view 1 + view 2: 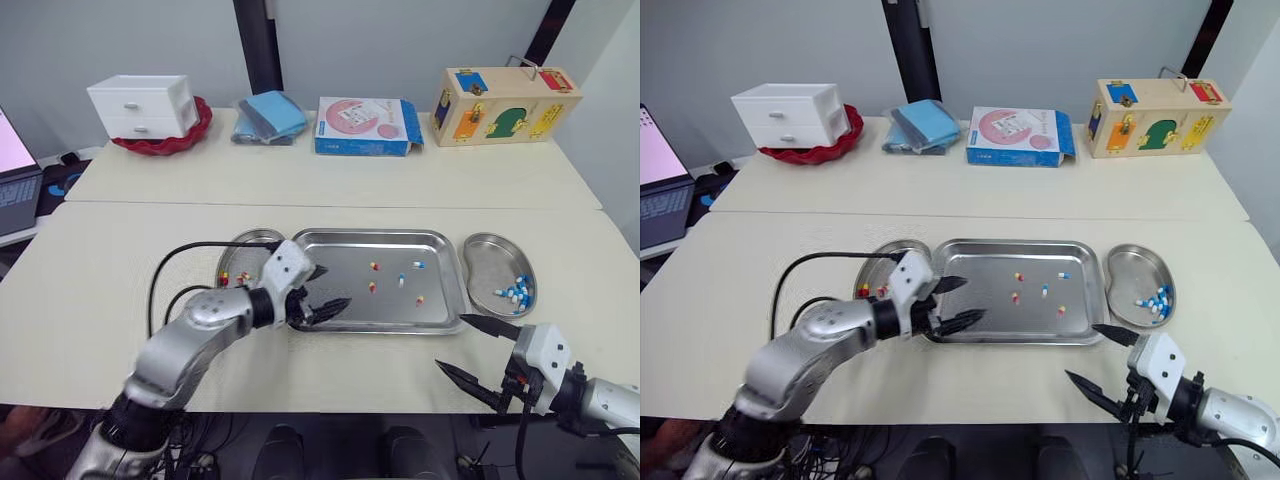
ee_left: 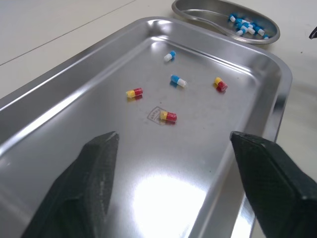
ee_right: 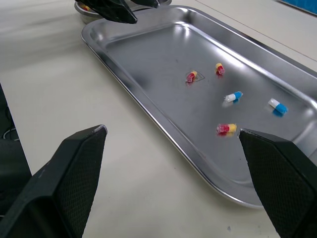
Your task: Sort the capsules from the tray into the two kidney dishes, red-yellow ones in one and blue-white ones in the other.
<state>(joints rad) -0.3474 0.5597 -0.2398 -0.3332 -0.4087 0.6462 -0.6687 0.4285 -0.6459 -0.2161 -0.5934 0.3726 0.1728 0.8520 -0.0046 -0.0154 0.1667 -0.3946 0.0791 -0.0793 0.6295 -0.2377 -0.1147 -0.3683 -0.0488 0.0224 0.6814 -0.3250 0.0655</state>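
A pale beige counter [image 1: 90, 300] stands before a grey wall, with a second counter of the same colour set against its far edge. A steel tray [image 1: 340, 262] lies in the middle of the near counter. Five capsules lie loose in the tray's right half, all apart from one another: three red-yellow capsules [image 2: 168, 116] and two blue-white capsules [image 2: 179, 81].

Touching the tray's left end is the left kidney dish [image 1: 252, 239], partly hidden by the robot's arm, with a few red-yellow capsules at its near end. Just beside the tray's right end is the right kidney dish [image 1: 488, 252], holding a small heap of blue-white capsules at its near end.

The left pincer [image 1: 332, 286] hangs over the tray's left end, its two black fingers spread wide with nothing between them. All five loose capsules lie to its right. The right pincer [image 1: 452, 342] is over bare counter just in front of the tray's near right corner, also spread wide and empty. A black cable [image 1: 165, 270] on the left arm loops above the counter to the left of the tray.

Beyond the tray, the far counter carries a row of things. From left to right they are a white drawer unit [image 1: 140, 105] sitting in a red dish [image 1: 195, 135], a folded blue cloth [image 1: 272, 117], a blue and pink box [image 1: 365, 125] and a wooden lock-box toy [image 1: 505, 92]. Far to the tray's left, an open laptop [image 1: 15, 180] sits off the counter's edge.
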